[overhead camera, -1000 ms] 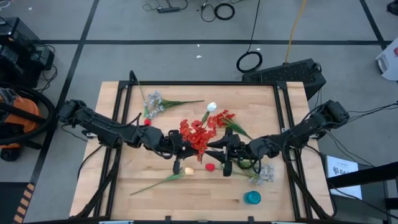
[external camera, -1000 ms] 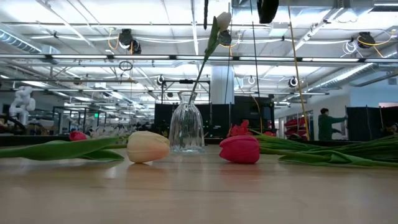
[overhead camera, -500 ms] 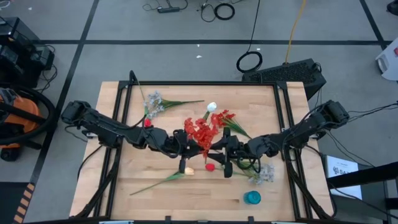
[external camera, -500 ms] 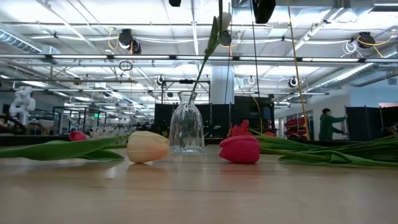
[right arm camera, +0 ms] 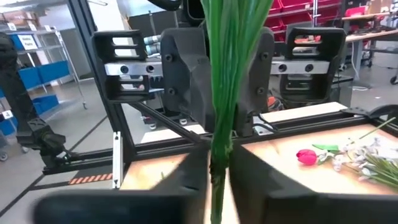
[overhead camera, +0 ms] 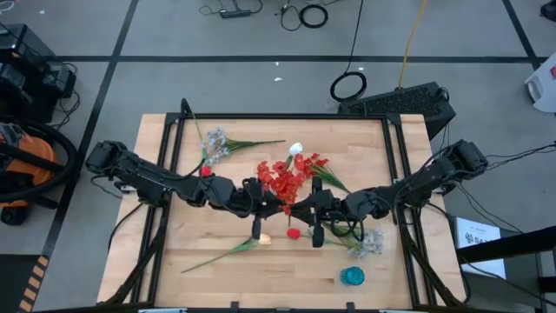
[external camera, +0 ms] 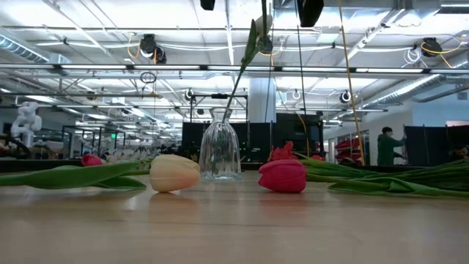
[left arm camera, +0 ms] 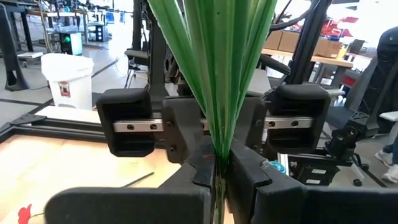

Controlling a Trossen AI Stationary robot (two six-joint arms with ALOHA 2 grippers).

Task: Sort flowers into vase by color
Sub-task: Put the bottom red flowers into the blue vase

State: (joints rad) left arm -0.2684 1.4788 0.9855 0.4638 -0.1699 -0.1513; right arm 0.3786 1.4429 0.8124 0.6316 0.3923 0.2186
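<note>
Both hands meet at the centre of the high view, facing each other. The left hand (left arm camera: 217, 171) is clamped on the green stems of the red clustered blooms (overhead camera: 282, 180), and the right hand (right arm camera: 219, 168) is pressed shut on the same stems (its wrist view shows them pinched between its fingers). The blooms hide the glass vase (external camera: 220, 147) from above. A peach tulip (external camera: 174, 173) and red tulip (external camera: 283, 176) lie on the counter (overhead camera: 287, 265).
</note>
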